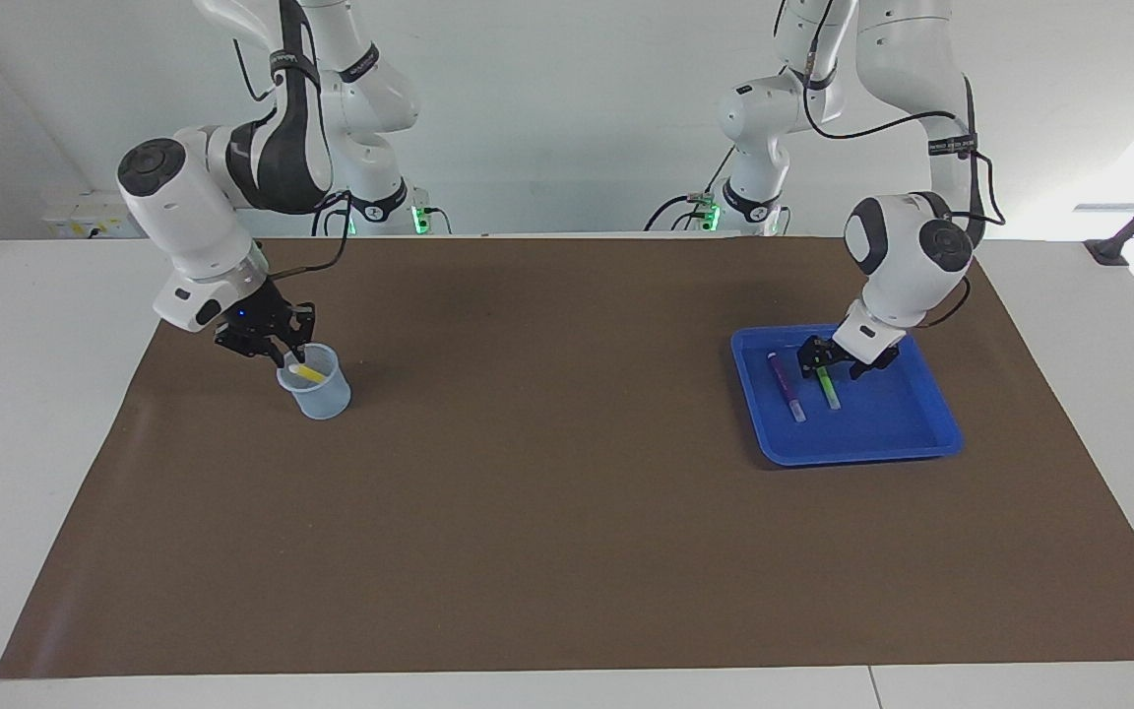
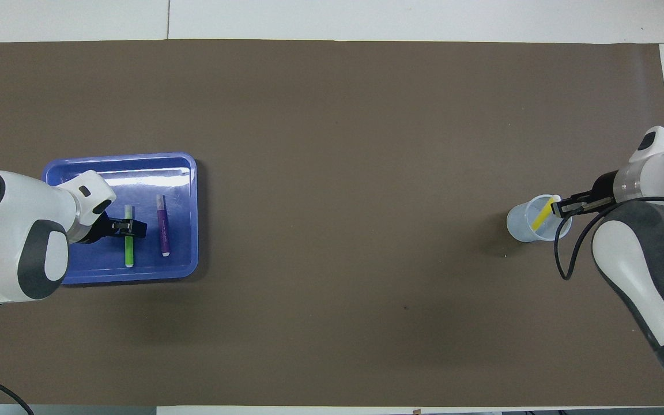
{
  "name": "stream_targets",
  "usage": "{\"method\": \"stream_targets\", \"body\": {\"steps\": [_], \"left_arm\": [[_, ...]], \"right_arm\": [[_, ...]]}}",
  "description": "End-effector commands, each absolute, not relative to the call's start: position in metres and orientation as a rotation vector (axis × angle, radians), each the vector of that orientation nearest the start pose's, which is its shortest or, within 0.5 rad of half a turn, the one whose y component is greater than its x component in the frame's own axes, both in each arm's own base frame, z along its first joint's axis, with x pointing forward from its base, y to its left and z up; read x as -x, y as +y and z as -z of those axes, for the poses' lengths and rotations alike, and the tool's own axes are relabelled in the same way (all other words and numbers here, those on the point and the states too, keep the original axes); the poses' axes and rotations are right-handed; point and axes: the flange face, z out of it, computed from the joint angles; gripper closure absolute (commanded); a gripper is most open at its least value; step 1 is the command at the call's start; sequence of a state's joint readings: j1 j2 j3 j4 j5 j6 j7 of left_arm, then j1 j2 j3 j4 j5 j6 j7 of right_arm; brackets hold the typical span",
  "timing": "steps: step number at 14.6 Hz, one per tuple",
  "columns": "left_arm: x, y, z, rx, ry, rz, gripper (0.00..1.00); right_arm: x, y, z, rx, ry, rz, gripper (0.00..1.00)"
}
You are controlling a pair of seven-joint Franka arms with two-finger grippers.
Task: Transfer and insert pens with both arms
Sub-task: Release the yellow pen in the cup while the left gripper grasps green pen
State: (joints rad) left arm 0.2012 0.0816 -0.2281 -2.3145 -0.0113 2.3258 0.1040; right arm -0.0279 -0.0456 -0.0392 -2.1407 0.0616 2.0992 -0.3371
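The yellow pen (image 1: 310, 374) slants into a clear plastic cup (image 1: 319, 397) at the right arm's end of the table. My right gripper (image 1: 289, 356) is over the cup's rim and opening at the pen's upper whitish end; in the overhead view the gripper (image 2: 559, 206), the yellow pen (image 2: 541, 218) and the cup (image 2: 519, 227) show the same. The green pen (image 1: 832, 396) and the purple pen (image 1: 786, 386) lie side by side in a blue tray (image 1: 882, 433). My left gripper (image 1: 828, 366) is low in the tray, open, its fingers astride the green pen (image 2: 129, 253).
A brown mat (image 1: 567, 473) covers the table between the cup and the tray (image 2: 136, 167). The purple pen (image 2: 163, 225) lies on the side of the green pen toward the right arm's end.
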Motion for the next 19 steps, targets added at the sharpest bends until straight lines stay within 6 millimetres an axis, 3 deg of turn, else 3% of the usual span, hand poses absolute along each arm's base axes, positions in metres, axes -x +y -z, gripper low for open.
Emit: {"method": "stream_targets", "body": {"steps": [1,3,5,8,10,13,16,19], "left_arm": [[-0.508,-0.014,-0.294,3.143,0.236,-0.092,0.12],[-0.509,-0.016,-0.292,3.144,0.228,-0.092,0.19],[-0.510,-0.019,-0.288,3.148,0.209,-0.094,0.25],[-0.511,-0.019,-0.288,3.149,0.199,-0.091,0.46],[-0.512,-0.017,-0.289,3.150,0.182,-0.094,0.64],[-0.513,-0.014,-0.290,3.151,0.175,-0.096,0.97],[-0.513,-0.011,-0.290,3.151,0.165,-0.101,1.00],[-0.517,-0.009,-0.293,3.153,0.129,-0.113,1.00]], "right_arm": [[-0.529,-0.031,-0.442,3.057,-0.366,0.073,0.00],[-0.541,-0.018,-0.480,2.967,-0.312,0.102,0.00],[-0.548,0.007,-0.504,2.896,-0.296,0.134,0.00],[-0.547,0.031,-0.514,2.680,-0.072,0.159,0.00],[-0.547,0.057,-0.517,2.594,0.067,0.121,0.00],[-0.548,0.097,-0.528,2.413,0.333,0.066,0.00],[-0.545,0.153,-0.540,2.243,0.598,-0.011,0.00],[-0.539,0.188,-0.543,2.155,0.702,-0.023,0.00]]}}
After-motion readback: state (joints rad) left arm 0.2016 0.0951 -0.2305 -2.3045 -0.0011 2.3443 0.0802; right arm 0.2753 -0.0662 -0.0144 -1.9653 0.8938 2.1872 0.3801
